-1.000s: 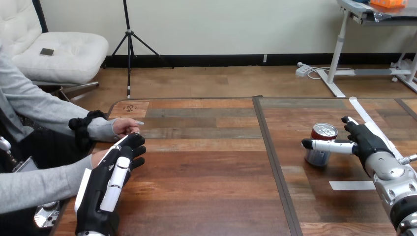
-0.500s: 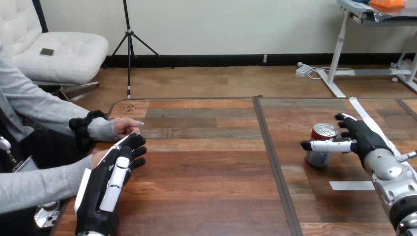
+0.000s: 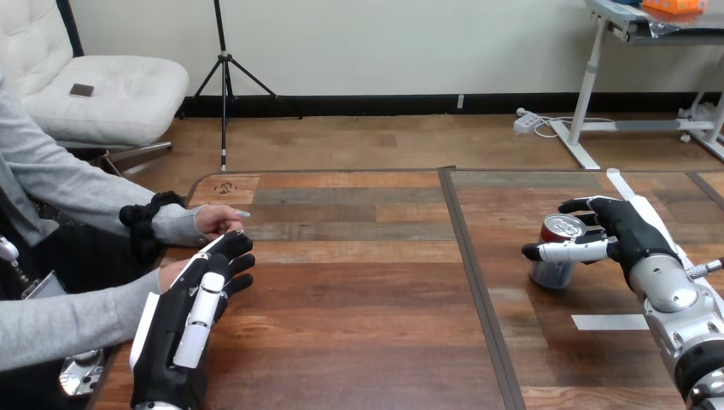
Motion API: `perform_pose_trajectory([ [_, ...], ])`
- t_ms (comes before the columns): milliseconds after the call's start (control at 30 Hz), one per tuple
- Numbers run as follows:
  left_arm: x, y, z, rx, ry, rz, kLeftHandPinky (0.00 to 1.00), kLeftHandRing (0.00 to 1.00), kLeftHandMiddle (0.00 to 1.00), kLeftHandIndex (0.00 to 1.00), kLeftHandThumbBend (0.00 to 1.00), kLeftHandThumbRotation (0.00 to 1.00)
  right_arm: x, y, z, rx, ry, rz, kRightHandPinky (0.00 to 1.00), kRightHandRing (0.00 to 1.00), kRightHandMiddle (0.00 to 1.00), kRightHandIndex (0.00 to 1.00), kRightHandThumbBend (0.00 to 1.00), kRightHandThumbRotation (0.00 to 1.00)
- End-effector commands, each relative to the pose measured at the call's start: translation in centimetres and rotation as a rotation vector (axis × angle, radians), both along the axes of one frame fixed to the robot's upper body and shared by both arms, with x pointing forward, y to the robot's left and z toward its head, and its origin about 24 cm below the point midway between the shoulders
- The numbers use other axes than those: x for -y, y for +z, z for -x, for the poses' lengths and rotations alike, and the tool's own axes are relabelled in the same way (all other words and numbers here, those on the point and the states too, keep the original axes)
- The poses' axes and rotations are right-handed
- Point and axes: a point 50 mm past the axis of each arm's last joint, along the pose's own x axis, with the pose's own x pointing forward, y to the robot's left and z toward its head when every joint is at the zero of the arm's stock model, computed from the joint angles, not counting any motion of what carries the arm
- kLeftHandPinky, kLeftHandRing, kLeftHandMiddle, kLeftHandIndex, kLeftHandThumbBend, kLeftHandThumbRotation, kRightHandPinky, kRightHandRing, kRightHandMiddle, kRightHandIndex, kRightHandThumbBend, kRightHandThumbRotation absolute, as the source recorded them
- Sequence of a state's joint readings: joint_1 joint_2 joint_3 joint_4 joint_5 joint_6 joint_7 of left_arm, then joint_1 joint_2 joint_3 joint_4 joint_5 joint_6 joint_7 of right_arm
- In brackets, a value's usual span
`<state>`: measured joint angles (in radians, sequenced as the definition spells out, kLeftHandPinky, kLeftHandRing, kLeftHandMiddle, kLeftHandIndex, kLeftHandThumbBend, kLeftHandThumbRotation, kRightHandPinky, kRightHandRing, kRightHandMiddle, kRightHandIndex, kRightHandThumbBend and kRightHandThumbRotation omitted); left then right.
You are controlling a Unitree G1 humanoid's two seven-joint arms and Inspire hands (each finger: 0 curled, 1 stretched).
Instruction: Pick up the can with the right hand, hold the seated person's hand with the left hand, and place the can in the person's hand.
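Black-and-white fingers of the left robot hand are held nearly straight at the counter's near left edge, laid against the person's hand, no grasp seen. Farther off at the right, the upright can is bracketed by the open right robot hand, thumb in front, fingers spread behind.

The can stands on the tabletop at my right. My right hand is just right of it, thumb across its near side, fingers behind its top. At the tabletop's left edge my left hand lies beside the person's nearer hand; their other hand rests just beyond.
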<state>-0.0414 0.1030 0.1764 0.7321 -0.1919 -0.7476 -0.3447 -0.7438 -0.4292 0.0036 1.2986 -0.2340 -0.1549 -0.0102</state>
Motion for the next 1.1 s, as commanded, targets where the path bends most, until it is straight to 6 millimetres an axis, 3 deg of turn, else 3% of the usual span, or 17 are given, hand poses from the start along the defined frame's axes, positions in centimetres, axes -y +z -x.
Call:
perform_pose_trajectory([
  [0, -0.18, 1.69, -1.43, 0.081, -0.012, -0.013, 0.81, 0.83, 0.83, 0.8, 0.53, 0.85, -1.06, 1.32, -1.04, 0.083, 0.02, 0.0, 0.55, 0.61, 0.63, 0.63, 0.8, 0.0],
  [533, -0.19, 1.69, -1.38, 0.08, -0.01, -0.015, 0.8, 0.83, 0.83, 0.79, 0.51, 0.84, -1.09, 1.48, -1.11, 0.102, 0.015, 0.045, 0.44, 0.5, 0.53, 0.52, 0.74, 0.0],
  [1067, -0.24, 1.72, -1.43, 0.081, -0.002, -0.028, 0.77, 0.82, 0.81, 0.76, 0.52, 0.85, -0.99, 1.7, -1.09, 0.136, 0.009, 0.035, 0.36, 0.41, 0.46, 0.46, 0.74, 0.0],
])
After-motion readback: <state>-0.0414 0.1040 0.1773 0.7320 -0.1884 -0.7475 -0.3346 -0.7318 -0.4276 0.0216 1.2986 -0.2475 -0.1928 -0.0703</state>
